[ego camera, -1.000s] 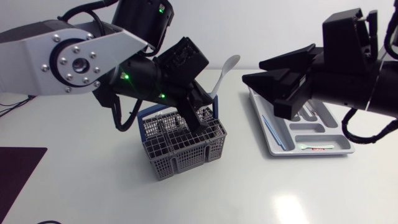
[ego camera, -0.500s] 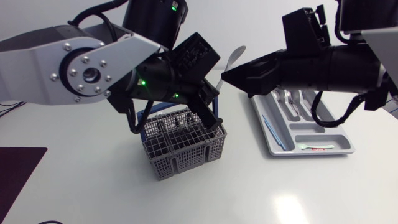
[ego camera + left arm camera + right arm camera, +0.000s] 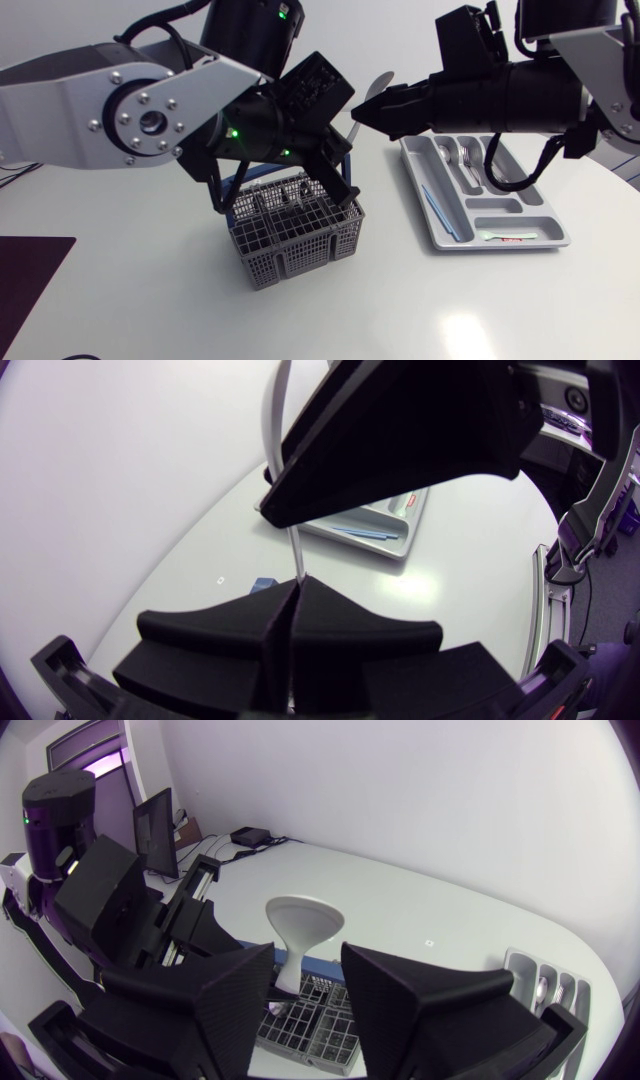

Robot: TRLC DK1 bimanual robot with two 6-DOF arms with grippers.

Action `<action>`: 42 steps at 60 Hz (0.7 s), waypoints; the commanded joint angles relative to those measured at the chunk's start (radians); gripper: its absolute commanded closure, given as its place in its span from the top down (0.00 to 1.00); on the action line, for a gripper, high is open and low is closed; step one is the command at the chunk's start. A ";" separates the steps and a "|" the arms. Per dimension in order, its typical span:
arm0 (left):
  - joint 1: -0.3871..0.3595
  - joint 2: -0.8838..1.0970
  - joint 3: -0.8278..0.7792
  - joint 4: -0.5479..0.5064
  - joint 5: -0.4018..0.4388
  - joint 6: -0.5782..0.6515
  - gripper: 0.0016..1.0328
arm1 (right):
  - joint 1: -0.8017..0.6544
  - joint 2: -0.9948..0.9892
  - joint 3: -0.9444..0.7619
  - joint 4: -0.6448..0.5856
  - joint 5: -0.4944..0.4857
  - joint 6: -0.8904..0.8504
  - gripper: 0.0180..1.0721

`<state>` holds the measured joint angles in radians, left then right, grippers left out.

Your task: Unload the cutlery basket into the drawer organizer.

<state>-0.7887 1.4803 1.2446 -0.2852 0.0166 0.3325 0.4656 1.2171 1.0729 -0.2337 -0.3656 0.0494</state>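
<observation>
- Spoon (image 3: 303, 920), white, held up over the cutlery basket (image 3: 290, 235), bowl uppermost.
- My left gripper (image 3: 293, 600) has its jaws pressed together on the thin handle.
- My right gripper (image 3: 307, 960) has its jaws parted — one finger on each side of the spoon's neck, neither visibly touching.
- Drawer organizer (image 3: 432, 225) lies near the basket, on my right.

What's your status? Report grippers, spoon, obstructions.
Left gripper shut on white spoon handle, above basket. Right gripper open around spoon's neck. No obstruction seen.
</observation>
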 commanded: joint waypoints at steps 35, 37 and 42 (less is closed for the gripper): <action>-0.007 0.037 0.023 0.024 -0.012 -0.036 0.14 | 0.031 0.012 0.013 -0.007 0.004 0.021 0.09; -0.009 0.037 0.023 0.024 -0.012 -0.036 0.14 | 0.031 0.010 0.013 -0.009 0.004 0.021 0.09; -0.015 0.034 0.021 0.026 -0.021 -0.036 0.16 | 0.031 0.010 0.013 -0.010 0.004 0.018 0.09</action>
<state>-0.7937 1.4994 1.2446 -0.2676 0.0086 0.3134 0.4900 1.2240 1.0729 -0.2363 -0.3637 0.0601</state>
